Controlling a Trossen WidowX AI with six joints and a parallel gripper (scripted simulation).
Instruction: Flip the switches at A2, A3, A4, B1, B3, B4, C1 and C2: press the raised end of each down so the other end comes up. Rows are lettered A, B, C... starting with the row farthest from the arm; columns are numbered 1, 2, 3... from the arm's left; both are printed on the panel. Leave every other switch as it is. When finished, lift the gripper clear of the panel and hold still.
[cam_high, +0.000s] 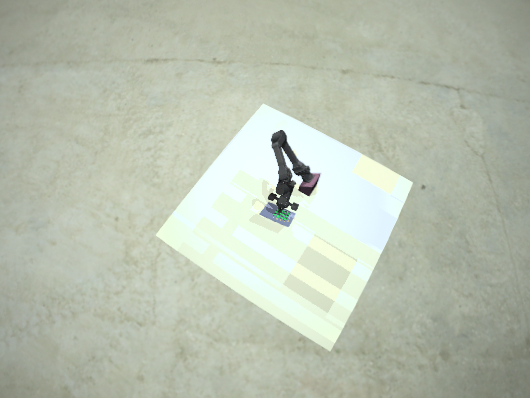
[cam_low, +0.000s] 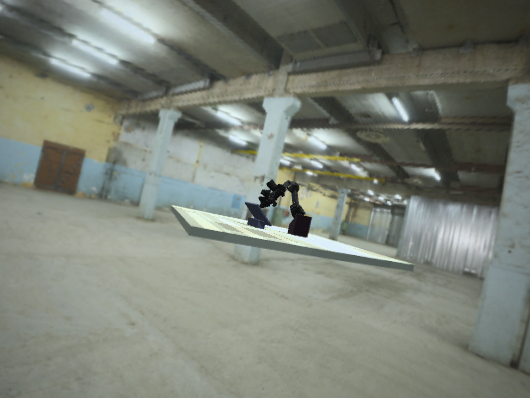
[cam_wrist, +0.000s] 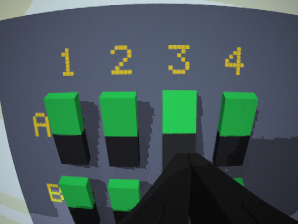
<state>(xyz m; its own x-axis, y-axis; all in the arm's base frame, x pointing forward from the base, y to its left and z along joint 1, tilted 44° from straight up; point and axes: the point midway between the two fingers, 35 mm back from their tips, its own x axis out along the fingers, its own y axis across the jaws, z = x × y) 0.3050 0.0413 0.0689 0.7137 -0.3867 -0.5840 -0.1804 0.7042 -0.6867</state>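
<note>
While pincer (cam_wrist: 188, 163) sits together under A3, panel (cam_wrist: 20, 56) reads 1-4, A, B

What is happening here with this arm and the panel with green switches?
A single robot arm is working over a dark switch panel on a pale board. Its gripper is shut and holds nothing; the closed tip points at the dark lower end of switch A3. In the wrist view, whether the tip touches the switch cannot be told.

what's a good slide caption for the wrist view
Shut gripper poised just below switch A3 on the labelled panel.
</note>
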